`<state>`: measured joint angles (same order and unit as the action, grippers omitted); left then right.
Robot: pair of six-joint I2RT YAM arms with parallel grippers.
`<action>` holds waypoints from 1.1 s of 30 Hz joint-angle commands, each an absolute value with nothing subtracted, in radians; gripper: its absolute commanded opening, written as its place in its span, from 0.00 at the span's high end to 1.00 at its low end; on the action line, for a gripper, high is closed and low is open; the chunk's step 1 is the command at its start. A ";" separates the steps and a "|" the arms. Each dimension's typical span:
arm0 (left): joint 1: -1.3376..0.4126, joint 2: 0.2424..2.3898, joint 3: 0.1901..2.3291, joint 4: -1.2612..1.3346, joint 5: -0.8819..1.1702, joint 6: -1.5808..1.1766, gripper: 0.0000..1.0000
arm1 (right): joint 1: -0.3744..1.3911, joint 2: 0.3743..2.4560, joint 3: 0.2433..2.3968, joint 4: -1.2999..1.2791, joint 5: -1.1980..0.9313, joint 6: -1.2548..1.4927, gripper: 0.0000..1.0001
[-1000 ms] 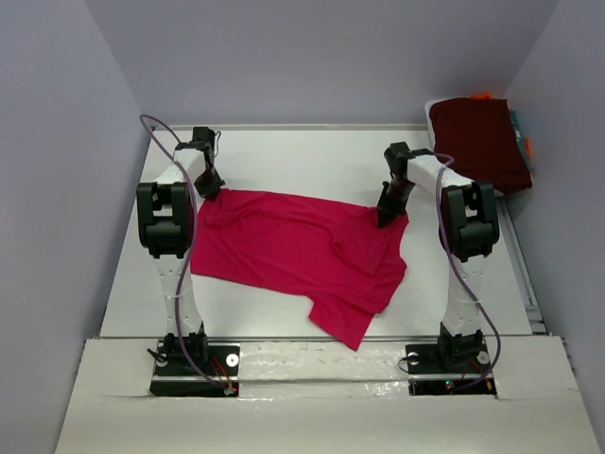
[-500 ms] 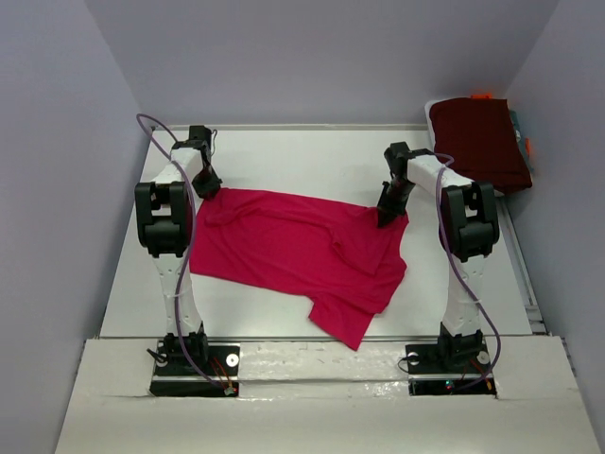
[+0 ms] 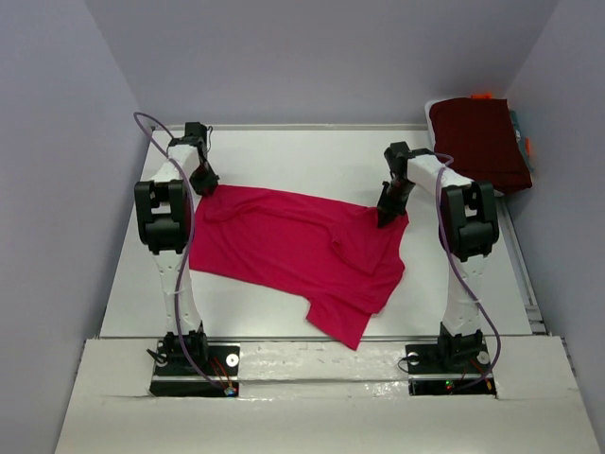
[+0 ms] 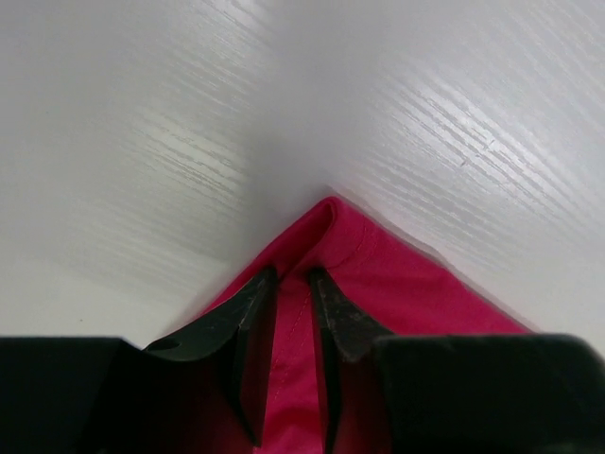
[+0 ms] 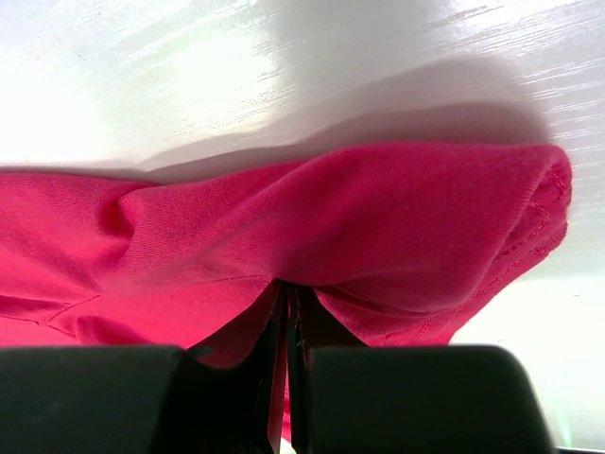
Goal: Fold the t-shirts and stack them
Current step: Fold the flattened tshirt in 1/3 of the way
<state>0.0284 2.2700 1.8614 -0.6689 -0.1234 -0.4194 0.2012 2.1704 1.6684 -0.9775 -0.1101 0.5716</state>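
Note:
A crimson-pink t-shirt point(image 3: 293, 251) lies spread and rumpled across the middle of the white table, one sleeve trailing toward the near edge. My left gripper point(image 3: 204, 180) is at its far left corner. In the left wrist view that gripper point(image 4: 293, 276) is open, its fingers straddling the shirt corner point(image 4: 397, 274), which rests flat on the table. My right gripper point(image 3: 386, 214) is at the shirt's far right edge. Seen from the right wrist, it point(image 5: 288, 288) is shut on a bunched fold of the shirt point(image 5: 378, 218). A dark maroon folded t-shirt point(image 3: 480, 142) sits at the back right.
The maroon garment rests on a light container point(image 3: 518, 132) at the back right corner, with small orange and teal items beside it. Lavender walls close in the table point(image 3: 284, 151) on the left, back and right.
The left gripper has opened and let go of the shirt's far left corner, shifting slightly back and to the left. The right gripper keeps its hold and has not moved.

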 commanded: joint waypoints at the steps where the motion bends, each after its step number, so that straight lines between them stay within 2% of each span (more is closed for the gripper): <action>1: 0.066 2.312 1.897 -0.706 -0.149 -0.407 0.67 | 0.199 2.289 1.641 -0.980 -0.041 0.542 0.91; 13: 0.106 2.382 2.025 -0.753 -0.161 -0.408 0.67 | 0.199 2.399 1.814 -1.058 -0.051 0.526 0.90; 28: 0.106 2.370 2.023 -0.749 -0.130 -0.436 0.67 | 0.199 2.712 2.468 -1.207 -0.107 0.446 0.89; 33: 0.106 2.336 2.023 -0.742 -0.135 -0.454 0.67 | 0.189 2.711 2.491 -1.140 -0.097 0.439 0.88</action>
